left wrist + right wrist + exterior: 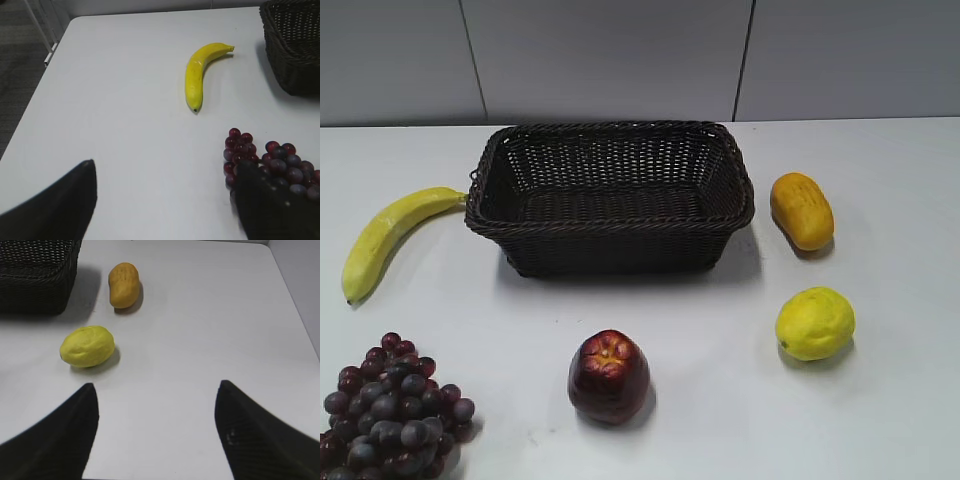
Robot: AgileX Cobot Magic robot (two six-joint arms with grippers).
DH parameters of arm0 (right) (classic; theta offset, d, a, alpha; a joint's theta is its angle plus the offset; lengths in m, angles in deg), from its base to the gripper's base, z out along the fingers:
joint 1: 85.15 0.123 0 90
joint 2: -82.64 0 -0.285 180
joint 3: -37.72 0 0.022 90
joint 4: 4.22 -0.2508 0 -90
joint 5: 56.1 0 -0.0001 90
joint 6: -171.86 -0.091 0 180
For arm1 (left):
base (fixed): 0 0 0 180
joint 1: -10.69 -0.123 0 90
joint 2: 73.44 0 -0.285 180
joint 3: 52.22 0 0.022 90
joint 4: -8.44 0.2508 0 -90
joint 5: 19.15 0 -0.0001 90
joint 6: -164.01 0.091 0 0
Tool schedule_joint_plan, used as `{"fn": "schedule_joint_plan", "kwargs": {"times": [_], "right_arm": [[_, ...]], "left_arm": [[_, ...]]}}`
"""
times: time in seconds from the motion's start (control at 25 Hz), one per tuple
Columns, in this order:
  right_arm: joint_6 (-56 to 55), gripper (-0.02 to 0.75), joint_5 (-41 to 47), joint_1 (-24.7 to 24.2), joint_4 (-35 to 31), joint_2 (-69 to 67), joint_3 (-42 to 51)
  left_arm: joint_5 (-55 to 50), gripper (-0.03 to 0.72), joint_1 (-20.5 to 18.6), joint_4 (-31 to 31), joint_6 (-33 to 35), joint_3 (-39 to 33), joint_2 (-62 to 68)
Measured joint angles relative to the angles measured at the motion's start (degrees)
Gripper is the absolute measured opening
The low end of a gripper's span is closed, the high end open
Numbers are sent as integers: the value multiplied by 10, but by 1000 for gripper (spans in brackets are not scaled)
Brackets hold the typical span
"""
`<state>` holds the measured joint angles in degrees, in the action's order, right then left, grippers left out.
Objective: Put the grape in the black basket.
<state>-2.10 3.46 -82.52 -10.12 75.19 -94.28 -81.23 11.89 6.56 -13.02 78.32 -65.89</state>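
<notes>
The grape (392, 415), a bunch of dark purple-red berries, lies at the table's front left; it also shows in the left wrist view (265, 160), partly behind the left gripper's right finger. The black basket (610, 222) stands empty at the middle back; its corner shows in the left wrist view (295, 45) and the right wrist view (35, 285). My left gripper (165, 172) is open above bare table just left of the grape. My right gripper (157, 392) is open and empty over bare table. Neither gripper shows in the exterior view.
A banana (385, 235) lies left of the basket. A dark red apple (609, 376) sits in front of the basket. An orange fruit (801, 209) and a yellow lemon (814, 322) lie to the right. The table's left edge (30, 110) is near.
</notes>
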Motion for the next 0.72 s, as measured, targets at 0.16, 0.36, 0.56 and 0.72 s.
{"fn": "schedule_joint_plan", "kwargs": {"times": [0.16, 0.36, 0.56, 0.72], "right_arm": [[0, 551, 0, 0, 0, 0, 0], [0, 551, 0, 0, 0, 0, 0], [0, 551, 0, 0, 0, 0, 0], [0, 551, 0, 0, 0, 0, 0]], "left_arm": [[0, 654, 0, 0, 0, 0, 0], [0, 654, 0, 0, 0, 0, 0], [0, 651, 0, 0, 0, 0, 0], [1, 588, 0, 0, 0, 0, 0]]}}
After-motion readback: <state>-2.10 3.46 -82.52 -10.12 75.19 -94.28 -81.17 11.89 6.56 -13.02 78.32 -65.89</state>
